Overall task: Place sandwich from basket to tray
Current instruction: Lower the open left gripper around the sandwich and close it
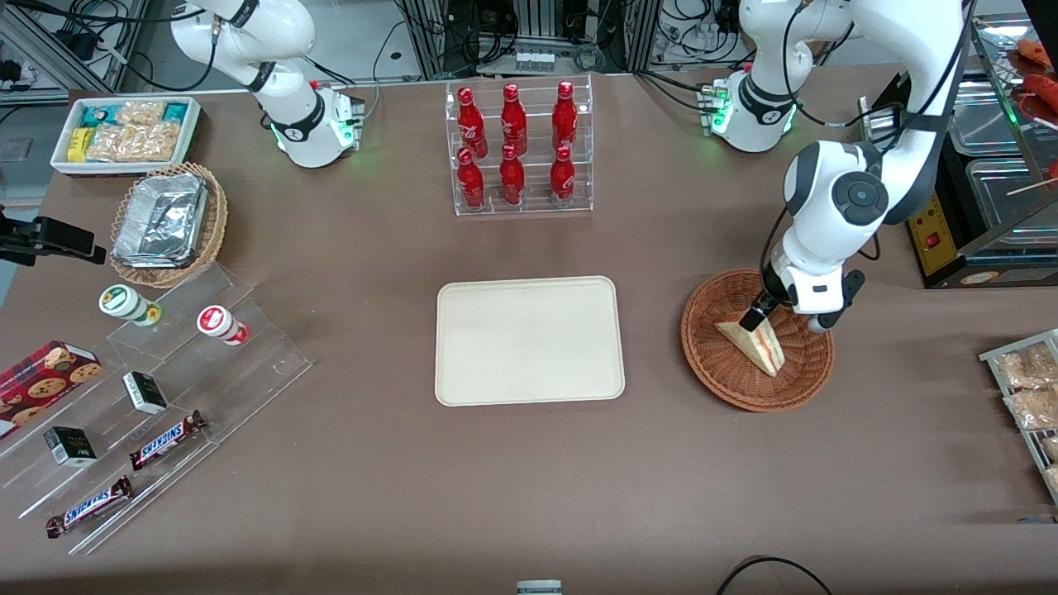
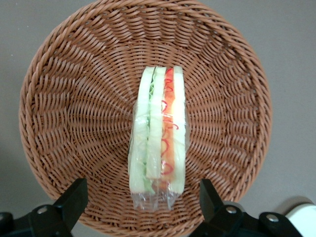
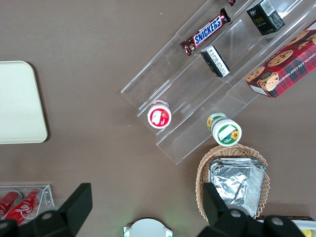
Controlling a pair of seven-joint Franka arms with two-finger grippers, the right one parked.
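Sandwich [image 2: 159,136] lies in the basket [image 2: 69,98], standing on edge, wrapped in clear film, filling layers facing up toward the wrist camera. End effector [image 1: 762,312] hangs low over the basket, above the sandwich's thick end; fingers [image 2: 73,197] spread wide, one on each side of the sandwich, neither touching it. Tray [image 1: 529,340] sits bare at mid-worktop, well apart from the basket, which lies toward the working arm's end. Rack of red bottles [image 1: 519,149] stands farther from the front camera than the tray.
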